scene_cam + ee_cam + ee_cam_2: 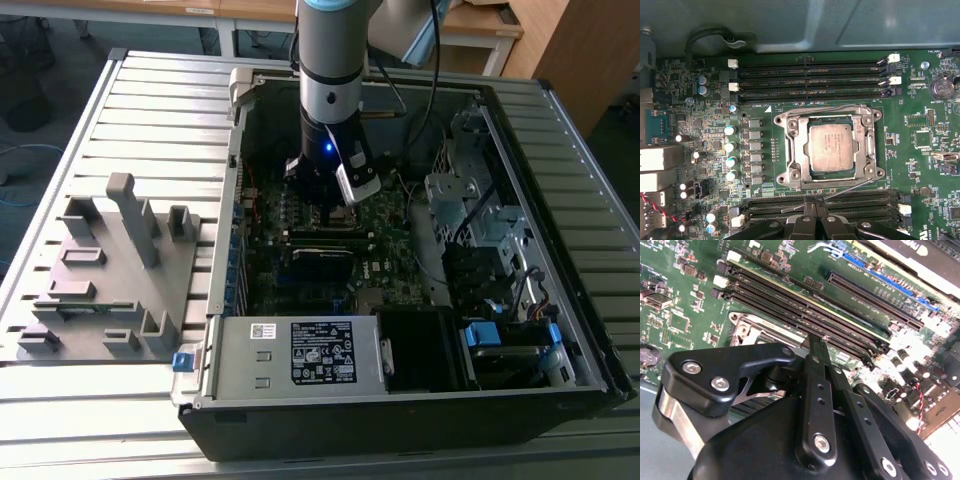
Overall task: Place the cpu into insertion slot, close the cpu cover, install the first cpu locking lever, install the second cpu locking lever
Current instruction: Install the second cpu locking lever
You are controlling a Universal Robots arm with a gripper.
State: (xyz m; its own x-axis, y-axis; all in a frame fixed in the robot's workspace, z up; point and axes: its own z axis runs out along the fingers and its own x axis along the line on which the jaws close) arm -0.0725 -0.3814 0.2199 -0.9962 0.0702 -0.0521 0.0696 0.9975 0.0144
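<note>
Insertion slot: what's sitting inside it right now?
The cpu lies inside the insertion slot, with the cpu cover closed around it. The socket's contacts beneath the chip are covered and can't be seen.

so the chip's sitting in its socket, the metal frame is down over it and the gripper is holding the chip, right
Not quite: the gripper isn't holding the chip. In the first wrist view the chip lies in its socket with the metal frame down around it, and the gripper's tips sit apart from it, over the black memory slots beside the socket.
</note>
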